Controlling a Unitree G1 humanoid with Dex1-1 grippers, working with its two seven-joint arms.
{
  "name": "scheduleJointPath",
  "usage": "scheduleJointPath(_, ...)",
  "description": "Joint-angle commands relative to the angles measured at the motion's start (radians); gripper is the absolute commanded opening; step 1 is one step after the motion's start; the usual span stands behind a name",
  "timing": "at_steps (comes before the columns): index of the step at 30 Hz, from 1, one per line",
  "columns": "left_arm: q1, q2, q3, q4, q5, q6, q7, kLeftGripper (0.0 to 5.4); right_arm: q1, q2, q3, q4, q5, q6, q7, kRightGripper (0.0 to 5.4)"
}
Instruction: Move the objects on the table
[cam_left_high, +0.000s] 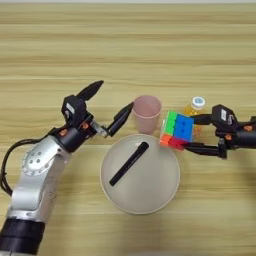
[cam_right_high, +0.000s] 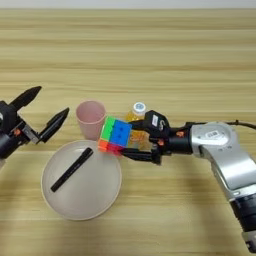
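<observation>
The beige plate is the landmark here, lying on the wooden counter with a black marker pen slanted across it. At the plate's far-right rim is the puzzle cube, green and blue faces up, red and orange along its lower edge. The right gripper has its jaws either side of the cube, one finger along the far edge and one along the near edge, apparently pinching it; the cube is lifted clear of the counter. Just beyond the cube, to the plate's far right, stands the small orange drink bottle with its white cap, touching or almost touching the cube and the upper finger. A pink cup stands upright just past the plate's far rim. The left gripper hovers off the plate's far-left side, jaws spread wide and empty, one fingertip close beside the cup.

The risks look to be these. The bottle is narrow and crowded against the grasp, so any swing of the cube away from the plate could topple it. The grip is on the cube's edges, so it might twist or slip out. On the other side, a small drift of the left fingertip could knock the light cup over.
</observation>
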Motion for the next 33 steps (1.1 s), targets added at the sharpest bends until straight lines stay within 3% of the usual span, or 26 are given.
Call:
scheduleJointPath(1, 0.046, 0.092, -0.027, -0.155, -0.062, 0.105, -0.099, 5.4, -0.026, -0.049, -0.02, -0.015, 0.023, 0.015, 0.039, 3.31)
scheduleJointPath(5, 0.057, 0.132, -0.036, -0.204, -0.119, 0.176, -0.171, 5.4, -0.028, -0.077, -0.013, -0.012, 0.029, 0.014, 0.078, 3.31)
scheduleJointPath(10, 0.049, 0.16, -0.053, -0.211, -0.151, 0.228, -0.25, 5.4, -0.045, -0.119, -0.018, -0.023, 0.035, -0.019, 0.149, 3.31)
scheduleJointPath(17, 0.022, 0.173, -0.112, -0.192, -0.124, 0.272, -0.315, 5.4, -0.057, -0.152, -0.033, -0.09, 0.076, -0.013, 0.209, 3.31)
scheduleJointPath(24, 0.006, 0.159, -0.178, -0.13, -0.049, 0.249, -0.336, 5.4, -0.071, -0.179, -0.025, -0.189, 0.099, 0.018, 0.218, 3.31)
scheduleJointPath(33, -0.016, 0.137, -0.204, -0.119, -0.006, 0.234, -0.333, 5.4, -0.056, -0.189, -0.011, -0.277, 0.115, 0.053, 0.216, 3.31)
